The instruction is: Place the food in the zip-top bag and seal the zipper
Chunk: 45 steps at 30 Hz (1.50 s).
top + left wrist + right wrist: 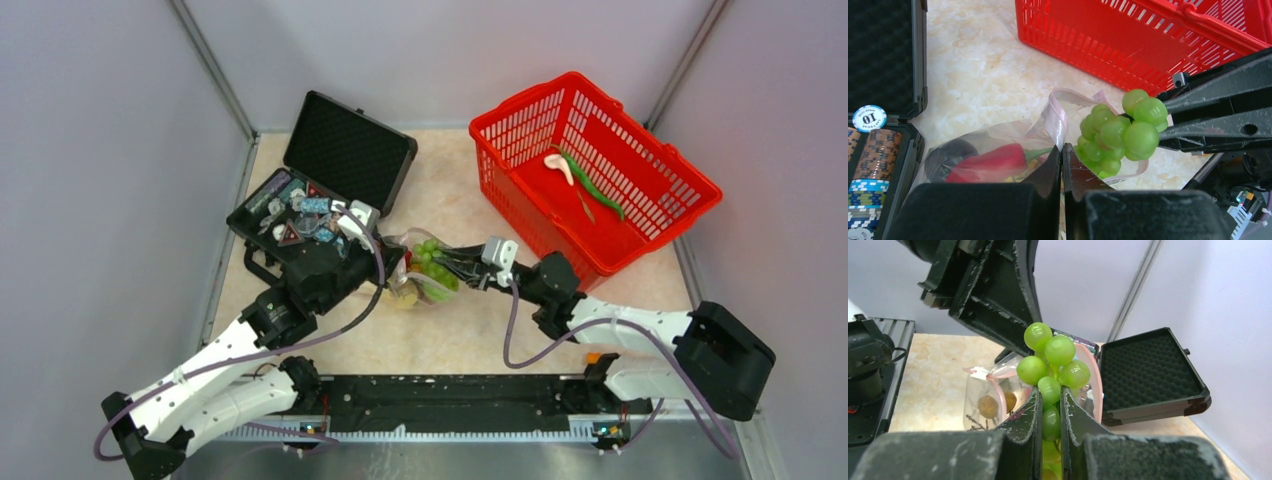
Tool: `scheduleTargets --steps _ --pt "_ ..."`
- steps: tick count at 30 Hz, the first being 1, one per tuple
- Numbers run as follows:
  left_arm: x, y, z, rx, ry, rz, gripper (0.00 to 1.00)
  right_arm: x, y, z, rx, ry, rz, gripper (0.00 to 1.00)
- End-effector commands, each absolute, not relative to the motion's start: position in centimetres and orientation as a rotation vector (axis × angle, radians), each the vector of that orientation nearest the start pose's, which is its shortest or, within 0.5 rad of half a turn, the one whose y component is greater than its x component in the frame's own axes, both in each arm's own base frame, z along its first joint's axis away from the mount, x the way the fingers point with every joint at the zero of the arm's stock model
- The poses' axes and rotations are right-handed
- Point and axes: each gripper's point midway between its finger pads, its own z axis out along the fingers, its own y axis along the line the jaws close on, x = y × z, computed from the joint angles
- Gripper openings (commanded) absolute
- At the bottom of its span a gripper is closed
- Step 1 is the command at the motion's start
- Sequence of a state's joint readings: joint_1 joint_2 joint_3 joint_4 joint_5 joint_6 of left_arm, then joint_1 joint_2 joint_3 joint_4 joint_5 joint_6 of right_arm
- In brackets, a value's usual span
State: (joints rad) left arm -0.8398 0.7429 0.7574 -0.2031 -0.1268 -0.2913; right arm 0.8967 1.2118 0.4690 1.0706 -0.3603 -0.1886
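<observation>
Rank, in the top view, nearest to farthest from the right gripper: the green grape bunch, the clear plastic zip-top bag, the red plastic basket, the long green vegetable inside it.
1. green grape bunch: clamped in the right gripper.
2. clear plastic zip-top bag: just left, under the grapes.
3. red plastic basket: back right.
4. long green vegetable: beyond the basket's near wall.

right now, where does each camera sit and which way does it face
top external: above and behind the arms, looking down on the table; both arms show.
left wrist: on the left arm, looking past the left gripper, shut on the zip-top bag, towards the red basket.
right wrist: on the right arm, looking past the right gripper, shut on the green grapes, towards the black case.
shared: both wrist views show grapes and bag, from opposite sides.
</observation>
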Motion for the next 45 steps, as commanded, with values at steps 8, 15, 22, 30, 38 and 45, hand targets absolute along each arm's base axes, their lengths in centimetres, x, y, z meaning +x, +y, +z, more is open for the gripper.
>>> scheduleTargets --steps 8,15,22,30,38,45 --pt "21.3 -22.3 31.5 0.341 1.651 -0.772 0.00 18.8 34.4 22.6 -1.263 1.004 0.745 0.00" --pt "20.2 -24.0 31.6 0.466 1.637 -0.839 0.00 22.1 35.8 22.8 -1.337 1.109 0.622 0.00" --pt "19.1 -24.8 31.9 0.552 1.616 -0.883 0.00 23.0 38.7 23.4 -1.455 1.132 0.665 0.00" --pt "19.3 -24.3 32.0 0.538 1.610 -0.864 0.00 23.3 38.4 20.1 -1.552 1.209 0.612 0.00" --pt "19.5 -23.4 30.9 0.536 1.652 -0.803 0.35 24.4 38.4 20.7 -1.312 1.362 0.710 0.31" --pt "18.2 -21.3 29.6 0.560 1.645 -0.759 0.87 27.1 38.8 20.9 -1.075 1.496 0.828 0.38"
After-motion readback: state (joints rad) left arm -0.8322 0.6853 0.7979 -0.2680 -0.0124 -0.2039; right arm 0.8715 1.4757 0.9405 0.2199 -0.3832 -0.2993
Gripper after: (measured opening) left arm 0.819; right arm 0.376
